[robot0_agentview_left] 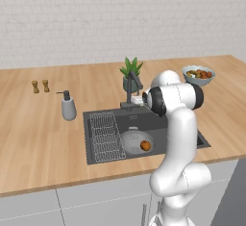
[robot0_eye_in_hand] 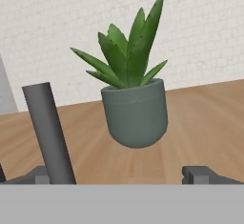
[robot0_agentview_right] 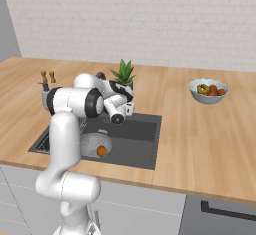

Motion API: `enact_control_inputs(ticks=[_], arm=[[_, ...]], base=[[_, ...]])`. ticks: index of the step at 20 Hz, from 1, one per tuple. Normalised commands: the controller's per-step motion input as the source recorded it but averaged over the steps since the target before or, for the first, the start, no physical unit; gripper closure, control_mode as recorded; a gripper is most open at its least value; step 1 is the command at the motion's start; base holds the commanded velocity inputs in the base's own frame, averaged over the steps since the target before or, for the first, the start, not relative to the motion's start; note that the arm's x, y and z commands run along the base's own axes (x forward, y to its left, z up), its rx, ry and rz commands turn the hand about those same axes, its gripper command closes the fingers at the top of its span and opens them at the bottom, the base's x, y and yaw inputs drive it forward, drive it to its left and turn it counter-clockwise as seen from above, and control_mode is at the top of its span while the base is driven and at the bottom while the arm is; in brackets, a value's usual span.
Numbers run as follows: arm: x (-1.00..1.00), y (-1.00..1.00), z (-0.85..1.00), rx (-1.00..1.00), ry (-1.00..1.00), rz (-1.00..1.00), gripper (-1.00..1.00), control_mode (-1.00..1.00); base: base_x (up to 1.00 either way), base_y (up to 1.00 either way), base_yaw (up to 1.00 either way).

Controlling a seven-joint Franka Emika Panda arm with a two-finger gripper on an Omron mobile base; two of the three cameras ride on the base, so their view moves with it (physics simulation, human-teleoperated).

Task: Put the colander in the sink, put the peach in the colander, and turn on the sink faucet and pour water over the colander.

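The light-grey colander lies in the dark sink with the orange-brown peach inside it. My gripper hovers open over the back of the basin, right beside the dark faucet, with nothing between its fingers. In the hand view the faucet's upright stem stands just inside the left fingertip, and a potted plant sits straight ahead. No water is running.
A wire rack fills the sink's left part. A grey soap dispenser stands left of the sink, two small shakers farther back. The potted plant is behind the faucet. A fruit bowl sits at right.
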Motion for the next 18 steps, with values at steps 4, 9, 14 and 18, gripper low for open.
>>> enact_control_inputs(ticks=[4,9,14,18], arm=[[0.01,-0.11,0.0,0.0,0.0,0.0,-1.0,-1.0],[0.0,-0.56,0.0,0.02,0.0,0.0,-1.0,-1.0],[0.0,-0.83,0.0,0.06,0.0,0.0,-1.0,-1.0],[0.02,-0.91,0.0,0.09,0.0,0.0,-1.0,-1.0]], base=[[0.0,0.0,0.0],[0.0,0.0,0.0],[0.0,0.0,0.0],[0.0,0.0,0.0]])
